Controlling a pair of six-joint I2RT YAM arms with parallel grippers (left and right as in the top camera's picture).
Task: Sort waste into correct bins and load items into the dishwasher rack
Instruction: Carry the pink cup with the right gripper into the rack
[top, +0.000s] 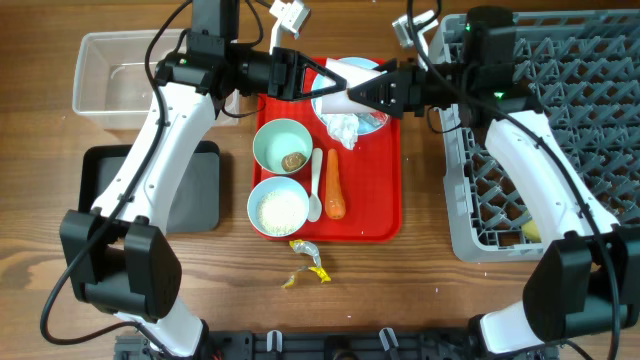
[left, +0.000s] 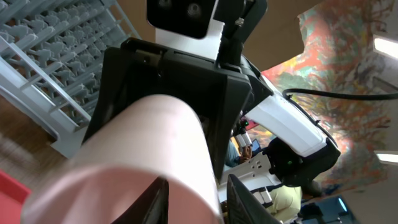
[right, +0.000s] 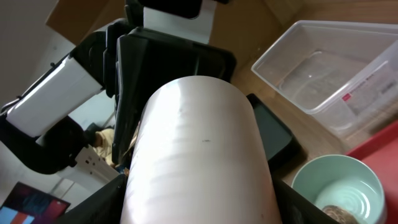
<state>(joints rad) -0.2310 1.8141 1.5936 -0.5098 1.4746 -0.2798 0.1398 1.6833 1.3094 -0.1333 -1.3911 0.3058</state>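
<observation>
Step in hand: an arm-to-arm pass of the pink cup (top: 337, 100), judging by both claws meeting on it in the air above the far end of the red tray (top: 385, 205).

Right gripper (top: 358, 97): in its wrist view, its fingers (right: 308, 205) are lying against both sides of the cup's body. It is reading as clamped on the cup.

Left gripper (top: 322, 84): one finger (left: 158, 199) is overlapping the cup's wall and the other is sitting just beside it. I cannot tell whether it is pinching or loose.

Next move, as a judgement: the left claw needs to be fully free before the right arm is swinging the cup to the dishwasher rack (top: 600, 150) and seating it between pegs. Pulling early risks a tug or a drop.

Cup: pale pink, smooth, matt, lying roughly on its side between the claws. It is showing no dents or residue.
</observation>
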